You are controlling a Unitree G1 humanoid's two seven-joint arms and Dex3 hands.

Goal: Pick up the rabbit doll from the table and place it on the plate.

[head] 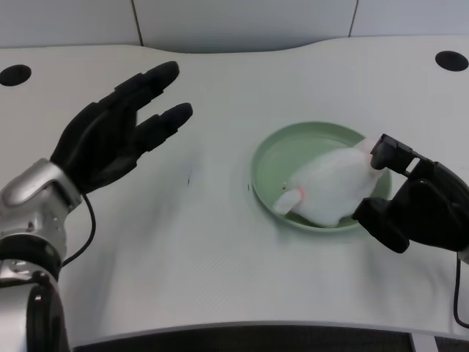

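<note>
Left hand (110, 136) raised, fingers (157, 77) spread, holding nothing; rabbit doll (330, 187) on plate (275, 150), white table (220, 264).

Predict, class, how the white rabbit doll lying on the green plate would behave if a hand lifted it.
The rabbit doll looks plush and rounded, so it would probably squash and sag rather than stay stiff. It seems light for its bulk. Its fuzzy surface likely resists slipping off the plate.
</note>
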